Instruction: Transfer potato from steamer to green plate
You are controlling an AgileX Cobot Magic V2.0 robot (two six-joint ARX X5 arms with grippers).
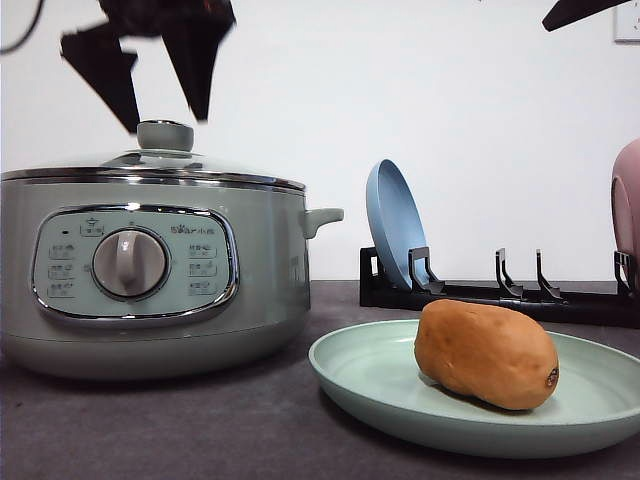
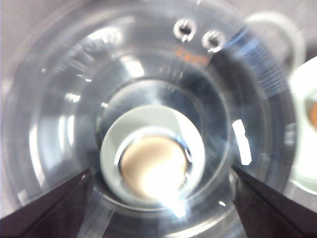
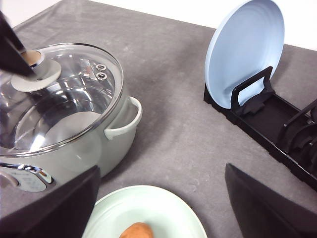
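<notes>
Your potato [image 1: 487,353] already lies on the green plate [image 1: 375,385], well off to the side of the left gripper [image 1: 160,75] and low beside the steamer [image 1: 150,270]. The transfer itself looks finished, so I judge the step in hand to be the lid.

The left gripper hangs just above the glass lid [image 2: 64,124], its fingers spread wide with the lid knob [image 2: 153,161] centred beneath and between them, not touching. The lid appears seated on the steamer rim.

If you are backing away, lift straight up from the knob first, so neither finger catches it and drags the lid askew. Only then swing clear. Keep the path away from the plate side.

The right gripper [image 3: 161,208] is raised well above the table, fingers apart and holding nothing, with the plate below it and the blue plate [image 3: 245,49] in its black rack [image 3: 270,119] farther out. Leave it high; nothing there needs touching.
</notes>
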